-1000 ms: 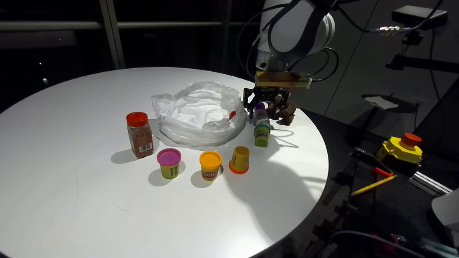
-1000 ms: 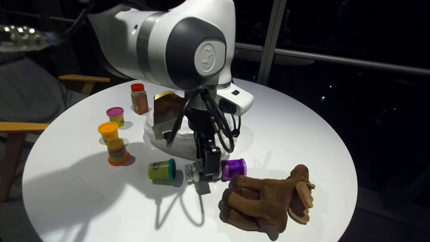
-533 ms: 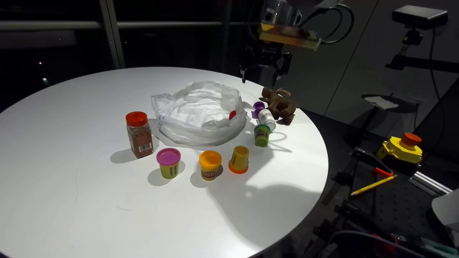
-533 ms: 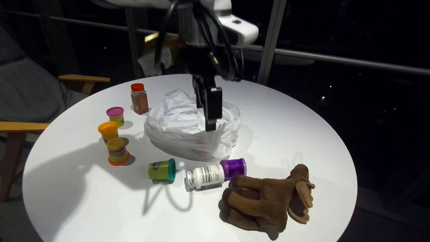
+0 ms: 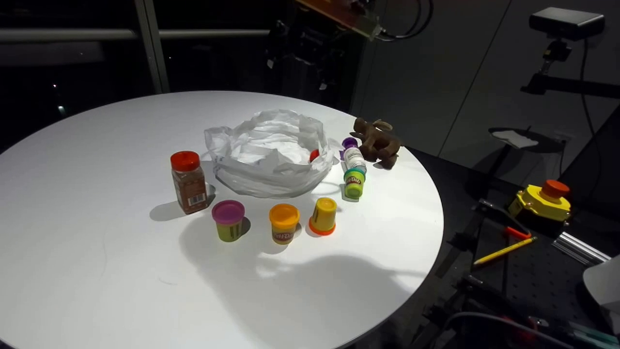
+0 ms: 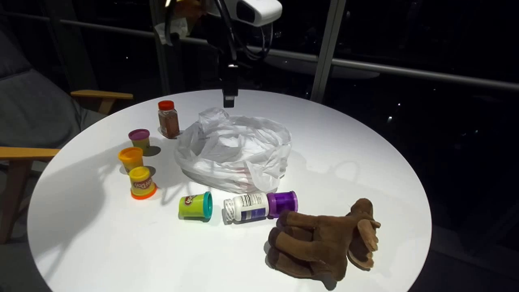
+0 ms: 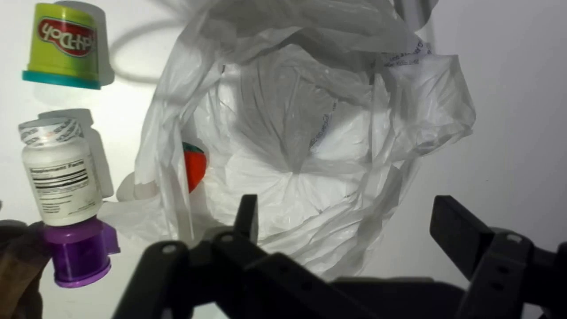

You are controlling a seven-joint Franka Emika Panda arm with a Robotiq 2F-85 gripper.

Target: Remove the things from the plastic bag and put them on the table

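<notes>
The translucent plastic bag [image 5: 271, 179] lies crumpled with its mouth up on the white table [image 5: 121, 271]. Inside, against its wall, a red thing with a dark green edge [image 7: 195, 168] shows partly; film hides the rest. Above the bag hangs my gripper [image 7: 345, 204], its fingers wide apart and nothing between them. Out on the table are a red-lidded jar [image 5: 190, 186], a pink-lidded tub [image 5: 228, 222], an orange-lidded tub [image 5: 284, 223] and an upside-down yellow tub [image 6: 142, 182]. A green tub [image 6: 194, 205], white bottle [image 6: 251, 207] and purple tub [image 6: 282, 204] lie sideways beside the brown plush animal [image 6: 320, 243].
Behind the table run dark windows with a rail [image 6: 405, 73]. A chair's wooden armrest [image 6: 101, 95] stands near the rim. Off the table's edge, a yellow box with a red button [image 5: 542, 201] and a pencil [image 5: 505, 250] lie on a dark surface.
The gripper was around the white bottle; it has let go, risen and swung over to above the bag. The bottle stays lying between the green and purple tubs, rolled slightly.
</notes>
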